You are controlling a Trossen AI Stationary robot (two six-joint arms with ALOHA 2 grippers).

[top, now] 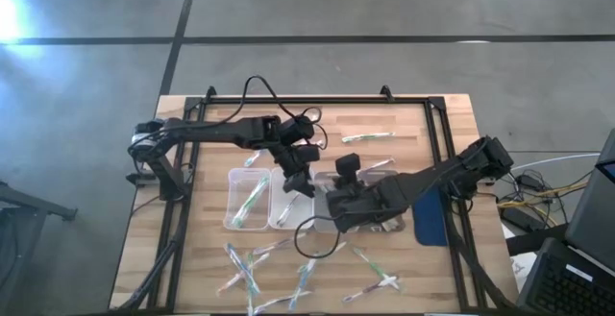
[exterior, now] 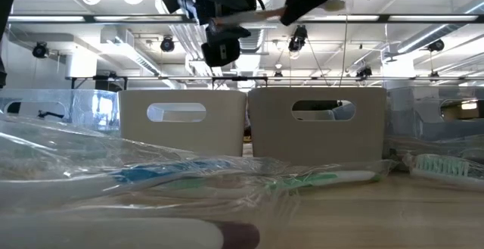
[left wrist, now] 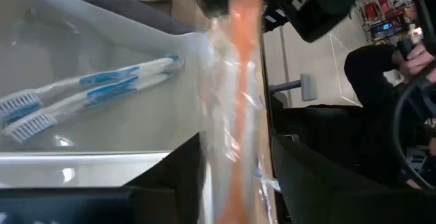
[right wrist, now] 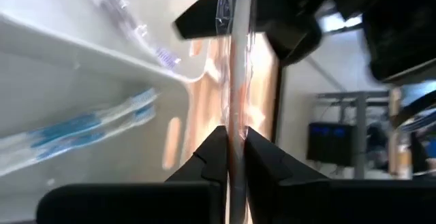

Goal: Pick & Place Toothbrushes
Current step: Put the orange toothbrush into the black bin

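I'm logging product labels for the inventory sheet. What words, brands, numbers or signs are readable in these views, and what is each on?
None can be read.
Orange toothbrush in clear wrapping, held between the right gripper and left gripper: no print legible.
Blue toothbrushes in the clear tray: markings blurred.
White bins: blank.
Shelf items behind the table: too small.

High view straight down over whole table [top: 192, 124]; low view level at tabletop, facing bins [exterior: 249, 120]; both wrist views close above trays [left wrist: 102, 149], sharing one wrapped toothbrush [left wrist: 238, 81].
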